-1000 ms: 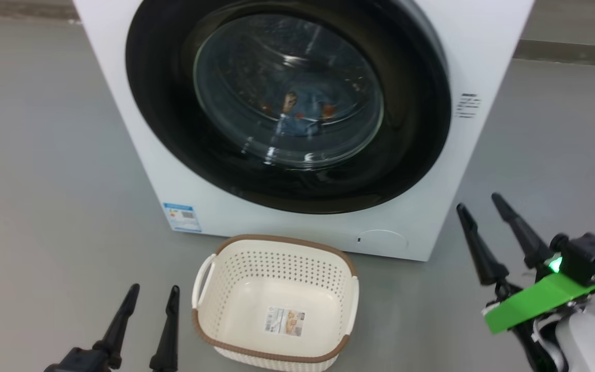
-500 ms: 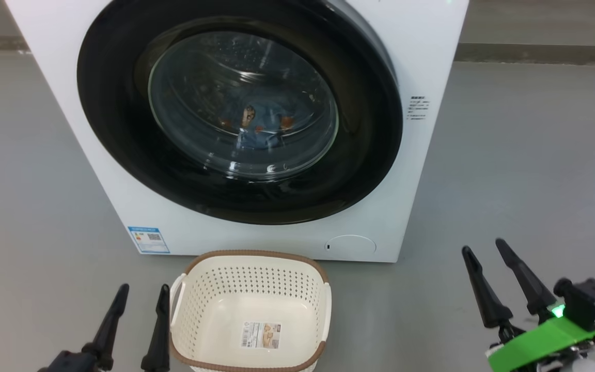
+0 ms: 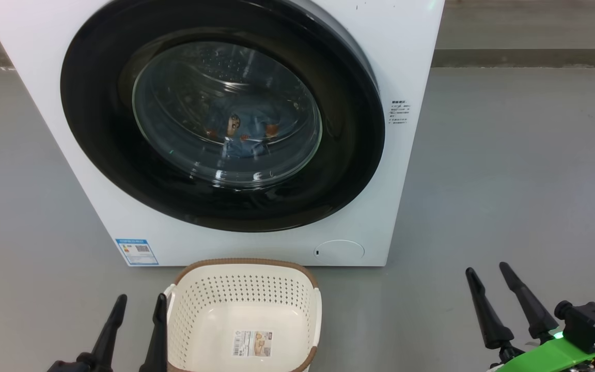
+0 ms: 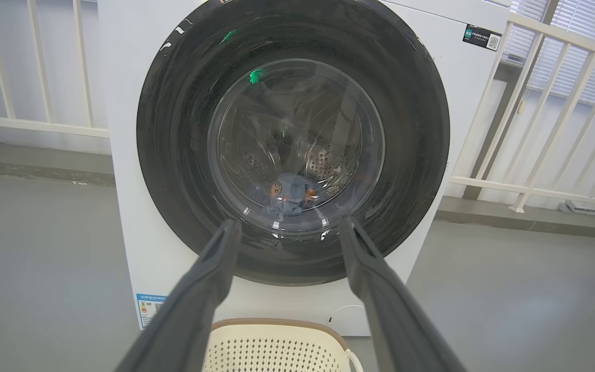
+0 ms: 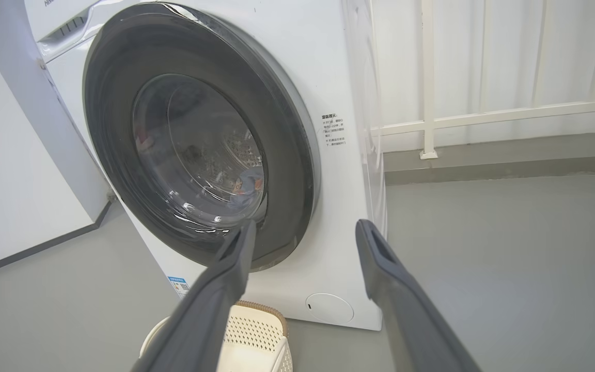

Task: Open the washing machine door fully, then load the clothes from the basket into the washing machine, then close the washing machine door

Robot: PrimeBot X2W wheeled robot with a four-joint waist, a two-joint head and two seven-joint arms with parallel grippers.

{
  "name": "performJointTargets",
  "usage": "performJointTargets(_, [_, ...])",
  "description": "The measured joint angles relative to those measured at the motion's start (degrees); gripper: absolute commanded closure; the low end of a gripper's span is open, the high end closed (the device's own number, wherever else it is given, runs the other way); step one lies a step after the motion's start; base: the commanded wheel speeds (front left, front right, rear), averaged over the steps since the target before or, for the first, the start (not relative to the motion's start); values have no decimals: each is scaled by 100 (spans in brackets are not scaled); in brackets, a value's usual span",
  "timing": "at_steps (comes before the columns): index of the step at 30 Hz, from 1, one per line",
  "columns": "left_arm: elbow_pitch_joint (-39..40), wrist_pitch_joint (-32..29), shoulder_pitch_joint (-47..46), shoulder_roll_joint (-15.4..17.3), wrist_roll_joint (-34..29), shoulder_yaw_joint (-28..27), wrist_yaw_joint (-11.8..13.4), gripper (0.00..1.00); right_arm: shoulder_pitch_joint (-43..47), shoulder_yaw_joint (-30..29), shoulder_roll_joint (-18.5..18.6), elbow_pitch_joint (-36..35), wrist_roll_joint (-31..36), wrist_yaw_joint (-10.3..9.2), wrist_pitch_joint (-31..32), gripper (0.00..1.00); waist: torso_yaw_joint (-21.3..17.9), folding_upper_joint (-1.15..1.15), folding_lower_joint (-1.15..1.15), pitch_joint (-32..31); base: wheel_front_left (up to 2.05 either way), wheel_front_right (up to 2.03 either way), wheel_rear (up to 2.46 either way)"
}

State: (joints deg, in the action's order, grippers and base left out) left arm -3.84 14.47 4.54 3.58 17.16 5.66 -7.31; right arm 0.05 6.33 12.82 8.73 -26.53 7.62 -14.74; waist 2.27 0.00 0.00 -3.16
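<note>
Cut off: basket (image 3: 240, 292) near edge; washing machine (image 3: 411, 51) top.
Dim: blue clothes (image 3: 240, 132) behind closed door (image 3: 96, 129) glass.
Grip: left gripper (image 3: 141, 297), right gripper (image 3: 486, 267) spread, empty.

You look along the right gripper (image 5: 306, 227): its two dark fingers stand wide apart, in the air before the washing machine (image 5: 339, 62). The washing machine door (image 5: 290, 155) lies shut against the white front. Through its glass you can see the clothes (image 5: 248, 181) (a small heap of blue cloth) low in the steel drum. Beside the finger on the view's left, a corner of the basket (image 5: 256, 330) stands on the grey floor (image 5: 509, 248), close to the round service flap (image 5: 329, 308).
</note>
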Motion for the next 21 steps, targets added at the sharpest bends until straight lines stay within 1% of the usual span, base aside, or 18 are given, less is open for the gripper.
performJointTargets(5, [-22,0,0,3,46,29,0,0,2,-160,8,1,101,0,0,0,-11,0,0,-16,0,0,0])
performJointTargets(21, [-130,0,-1,4,46,81,0,0,2,-199,8,-3,178,0,0,0,19,0,0,-14,0,0,0])
